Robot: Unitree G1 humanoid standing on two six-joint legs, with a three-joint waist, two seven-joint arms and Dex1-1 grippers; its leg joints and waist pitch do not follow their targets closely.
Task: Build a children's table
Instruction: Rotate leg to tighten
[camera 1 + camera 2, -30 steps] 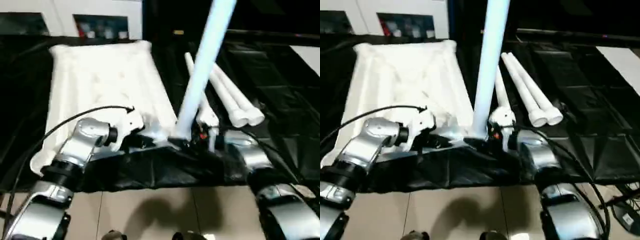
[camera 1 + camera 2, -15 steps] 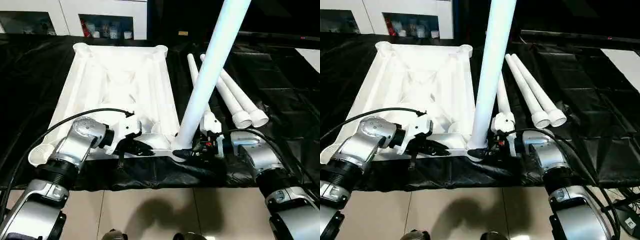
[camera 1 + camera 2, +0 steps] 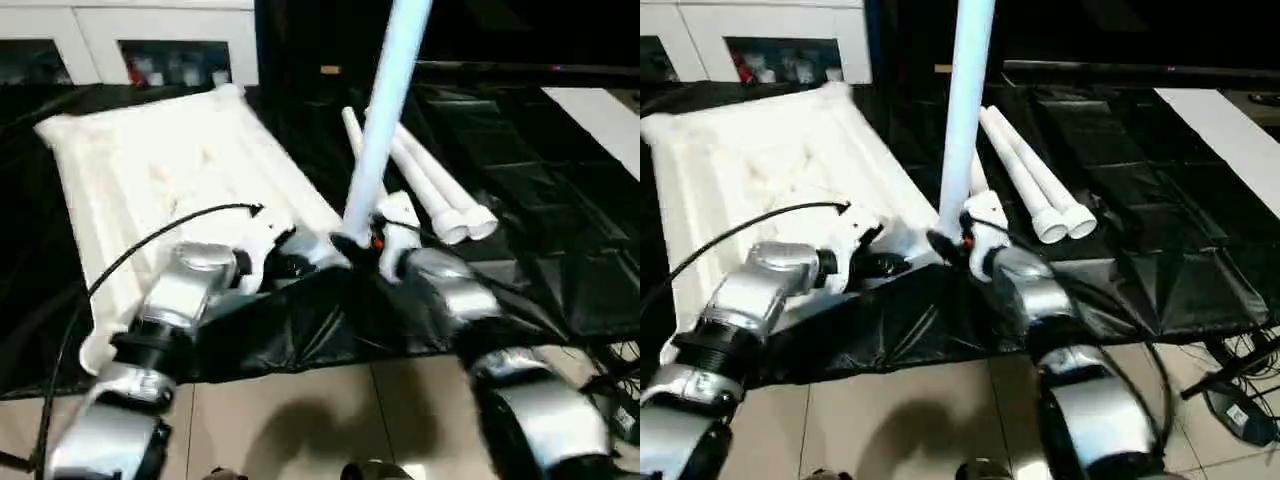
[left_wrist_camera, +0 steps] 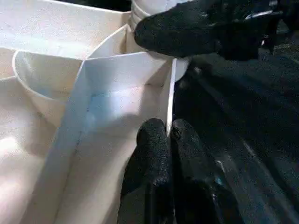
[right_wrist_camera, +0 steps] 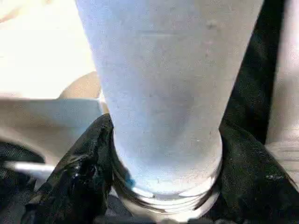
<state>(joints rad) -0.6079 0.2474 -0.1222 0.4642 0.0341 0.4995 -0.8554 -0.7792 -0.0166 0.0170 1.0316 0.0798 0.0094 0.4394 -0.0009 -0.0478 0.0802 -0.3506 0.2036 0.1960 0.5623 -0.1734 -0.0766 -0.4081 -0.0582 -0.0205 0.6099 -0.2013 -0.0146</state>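
The tabletop (image 3: 150, 170) and the upright leg (image 3: 966, 90) look like smooth white plastic with a faint sheen. A crinkled black sheet (image 3: 1120, 200) under them looks like glossy plastic film. The forearms (image 3: 185, 290) look like brushed silver metal, and the fingers (image 4: 154, 154) like matt black rubber.

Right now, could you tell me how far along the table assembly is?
Done: the tabletop lies underside up. In hand: the left gripper pinches the top's rim at the near corner, and the right gripper clasps the base of an upright leg standing at that corner socket; whether it is fully seated is unclear. Left: the spare legs lying on the black cover.
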